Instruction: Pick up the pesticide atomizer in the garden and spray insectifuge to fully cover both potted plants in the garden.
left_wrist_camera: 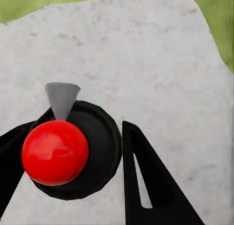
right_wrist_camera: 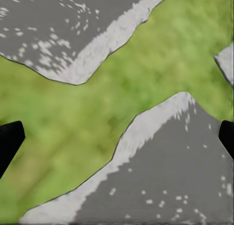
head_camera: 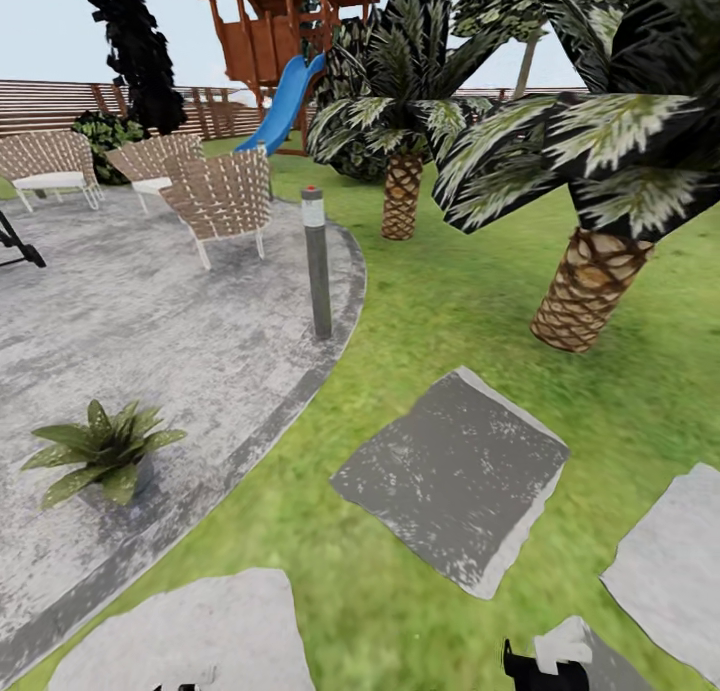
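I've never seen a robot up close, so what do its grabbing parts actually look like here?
The left gripper has flat, matte black jaws shaped like pointed wedges; one has a narrow slot cut through it. The right gripper shows as two black tips at the picture's edges. In the head view a black block with a whitish patch sits at the bottom edge. No cables or markings can be seen.

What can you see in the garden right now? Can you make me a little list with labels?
left gripper: closed around the pesticide atomizer, seen from above over a pale stepping stone
atomizer top: red spot with a grey nozzle
right gripper: open, empty, above grass and stones
potted plant: one on the round paved patch, ahead and left
nearby: grey post, wicker chairs, palm trees
far back: playhouse with blue slide, wooden fence
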Robot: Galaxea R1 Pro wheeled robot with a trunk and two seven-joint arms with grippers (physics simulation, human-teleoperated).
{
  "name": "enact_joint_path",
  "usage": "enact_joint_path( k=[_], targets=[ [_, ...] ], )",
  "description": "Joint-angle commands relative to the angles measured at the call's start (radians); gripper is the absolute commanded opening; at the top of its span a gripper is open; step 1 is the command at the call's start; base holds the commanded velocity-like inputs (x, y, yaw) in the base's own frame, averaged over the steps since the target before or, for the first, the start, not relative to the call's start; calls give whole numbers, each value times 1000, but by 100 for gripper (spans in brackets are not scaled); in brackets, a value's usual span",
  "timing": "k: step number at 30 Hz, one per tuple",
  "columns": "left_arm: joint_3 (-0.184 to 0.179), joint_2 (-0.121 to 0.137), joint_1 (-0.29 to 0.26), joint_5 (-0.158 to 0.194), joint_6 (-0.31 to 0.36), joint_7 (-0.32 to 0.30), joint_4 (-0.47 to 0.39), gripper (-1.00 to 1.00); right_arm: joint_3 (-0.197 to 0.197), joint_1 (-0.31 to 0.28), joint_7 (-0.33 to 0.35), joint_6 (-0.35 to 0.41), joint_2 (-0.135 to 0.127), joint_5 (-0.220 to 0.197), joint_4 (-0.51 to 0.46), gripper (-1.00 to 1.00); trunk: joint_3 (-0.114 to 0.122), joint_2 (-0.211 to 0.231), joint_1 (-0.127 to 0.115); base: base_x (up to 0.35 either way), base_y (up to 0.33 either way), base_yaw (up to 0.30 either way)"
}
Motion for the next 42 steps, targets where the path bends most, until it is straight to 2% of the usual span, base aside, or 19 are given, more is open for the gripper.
enact_joint_path(
  k=[1,23,42],
  targets=[
    [8,2,0,-7,-3,-4,1,-100,9,-1,-1,-3,0,-10,1,100,-1,0,0,0,0,-300],
    [14,4,0,0,-2,4,4,-100,10,-1,-1,-3,0,-10,1,100,-1,0,0,0,0,-300],
    [6,-2,0,-15,1,2,4,-100,10,-1,-1,-3,2,-9,2,100,-1,0,0,0,0,-300]
  ],
)
